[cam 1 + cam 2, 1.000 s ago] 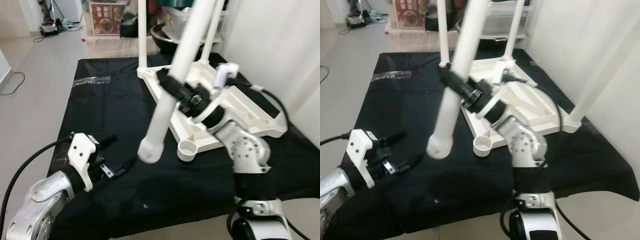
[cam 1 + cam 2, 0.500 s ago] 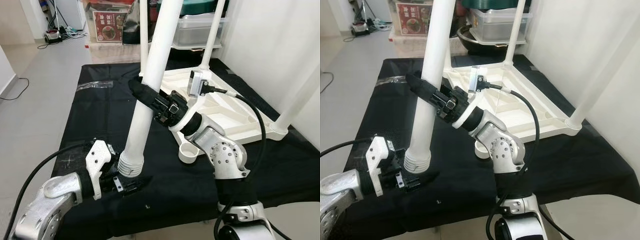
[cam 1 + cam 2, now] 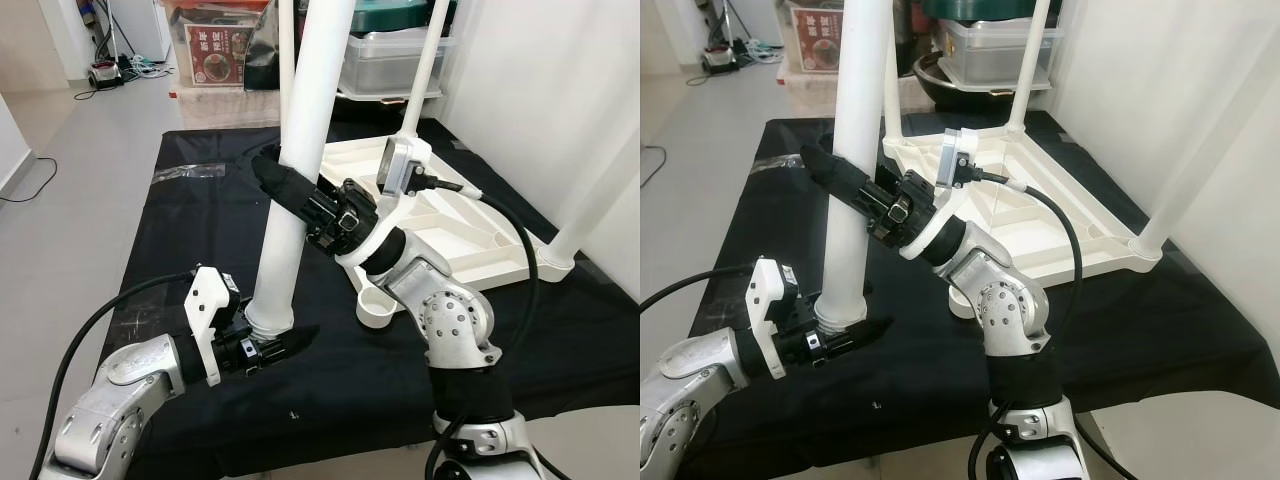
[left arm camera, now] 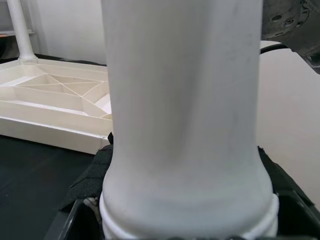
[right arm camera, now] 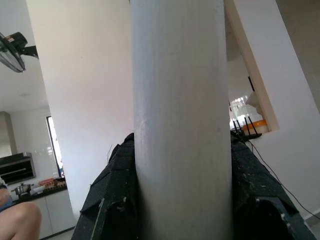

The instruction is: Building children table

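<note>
Right hand (image 3: 300,195) gripped the leg (image 3: 290,190) mid-shaft; left hand (image 3: 262,345) clasped its base. Uneven pull risked tilting it.

Table leg (image 3: 290,190): we hold this white tube nearly upright above the black cloth (image 3: 180,230).
Right gripper (image 3: 283,186): clamped around its middle.
Left gripper (image 3: 268,345): closed around its ribbed lower end.
Tabletop (image 3: 450,225): white, upside down, behind.
</note>
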Controlling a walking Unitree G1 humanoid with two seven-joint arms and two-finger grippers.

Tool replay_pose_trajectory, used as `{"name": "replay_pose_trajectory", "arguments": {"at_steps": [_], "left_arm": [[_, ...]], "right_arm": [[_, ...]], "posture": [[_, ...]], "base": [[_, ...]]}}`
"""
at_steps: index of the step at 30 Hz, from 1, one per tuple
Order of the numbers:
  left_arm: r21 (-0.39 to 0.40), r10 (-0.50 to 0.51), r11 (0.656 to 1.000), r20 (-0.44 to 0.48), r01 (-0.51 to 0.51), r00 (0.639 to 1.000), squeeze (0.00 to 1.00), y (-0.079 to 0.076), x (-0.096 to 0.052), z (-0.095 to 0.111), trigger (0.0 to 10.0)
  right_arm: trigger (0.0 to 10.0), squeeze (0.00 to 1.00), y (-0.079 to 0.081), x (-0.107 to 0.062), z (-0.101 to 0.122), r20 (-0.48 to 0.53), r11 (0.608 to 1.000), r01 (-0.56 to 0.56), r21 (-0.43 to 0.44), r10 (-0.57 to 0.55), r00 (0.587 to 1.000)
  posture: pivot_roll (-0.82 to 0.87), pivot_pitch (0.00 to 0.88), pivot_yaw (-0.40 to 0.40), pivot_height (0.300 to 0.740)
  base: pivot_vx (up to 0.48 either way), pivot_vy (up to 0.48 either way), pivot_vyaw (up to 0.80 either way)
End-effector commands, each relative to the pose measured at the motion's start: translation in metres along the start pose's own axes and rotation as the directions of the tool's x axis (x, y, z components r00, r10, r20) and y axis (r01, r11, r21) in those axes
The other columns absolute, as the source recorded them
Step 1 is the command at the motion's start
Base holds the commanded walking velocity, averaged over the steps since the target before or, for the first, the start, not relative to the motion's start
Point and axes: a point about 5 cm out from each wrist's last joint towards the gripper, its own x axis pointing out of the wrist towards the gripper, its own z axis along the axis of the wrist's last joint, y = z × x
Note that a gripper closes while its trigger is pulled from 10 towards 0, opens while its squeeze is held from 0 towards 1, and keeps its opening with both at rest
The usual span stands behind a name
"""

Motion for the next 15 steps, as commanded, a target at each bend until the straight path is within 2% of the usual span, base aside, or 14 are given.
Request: {"name": "replay_pose_trajectory", "arguments": {"at_steps": [1, 3, 4, 6, 7, 8, 14, 15], "left_arm": [[0.0, 0.04, 0.999, 0.024, -0.04, 0.999, 0.0, 0.004, -0.001, 0.0, 0.0], [0.0, 0.042, 0.999, 0.028, -0.042, 0.999, 0.0, 0.004, -0.001, 0.001, 0.0], [0.006, 0.044, 0.999, 0.027, -0.044, 0.999, 0.0, 0.004, -0.001, 0.001, 0.0], [0.006, 0.044, 0.999, 0.027, -0.044, 0.999, 0.0, 0.004, -0.001, 0.001, 0.0], [0.021, 0.055, 0.998, 0.015, -0.055, 0.998, 0.0, 0.004, -0.002, 0.001, 0.0], [0.032, 0.059, 0.998, 0.005, -0.059, 0.998, 0.0, 0.005, -0.002, 0.001, 0.0], [0.058, 0.073, 0.996, -0.007, -0.073, 0.997, 0.0, 0.006, -0.003, 0.002, 0.0], [0.085, 0.1, 0.992, -0.02, -0.098, 0.995, 0.0, 0.008, -0.003, 0.002, 0.0]], "right_arm": [[0.0, 0.0, 0.007, 0.006, -0.006, -0.003, 0.998, -0.042, 0.043, 0.042, 0.999], [0.0, 0.0, 0.005, 0.006, -0.006, -0.006, 0.999, -0.023, 0.035, 0.023, 1.0], [2.4, 0.0, 0.002, 0.006, -0.008, -0.028, 1.0, 0.007, 0.028, -0.006, 1.0], [2.4, 0.0, 0.002, 0.006, -0.008, -0.028, 1.0, 0.007, 0.028, -0.006, 1.0], [10.0, 0.31, -0.009, 0.002, -0.013, -0.08, 0.993, 0.118, -0.002, -0.118, 0.99], [10.0, 1.0, -0.014, 0.001, -0.015, -0.091, 0.987, 0.162, -0.006, -0.162, 0.983], [10.0, 1.0, -0.019, -0.003, -0.017, -0.131, 0.974, 0.223, -0.039, -0.226, 0.965], [10.0, 0.0, -0.021, -0.005, -0.018, -0.138, 0.966, 0.254, -0.054, -0.259, 0.956]], "posture": [[0.09, 0.0, -0.055, 0.74], [0.09, 0.0, -0.056, 0.74], [0.09, 0.0, -0.058, 0.74], [0.09, 0.0, -0.058, 0.74], [0.09, 0.0, -0.061, 0.74], [0.09, 0.0, -0.062, 0.74], [0.08, 0.0, -0.064, 0.74], [0.08, 0.0, -0.067, 0.74]], "base": [[0.0, 0.0, 0.0], [0.0, 0.0, 0.0], [0.0, 0.0, 0.0], [0.0, 0.0, 0.0], [0.0, 0.0, 0.0], [0.0, 0.0, 0.0], [0.0, 0.0, 0.0], [0.0, 0.0, 0.0]]}}
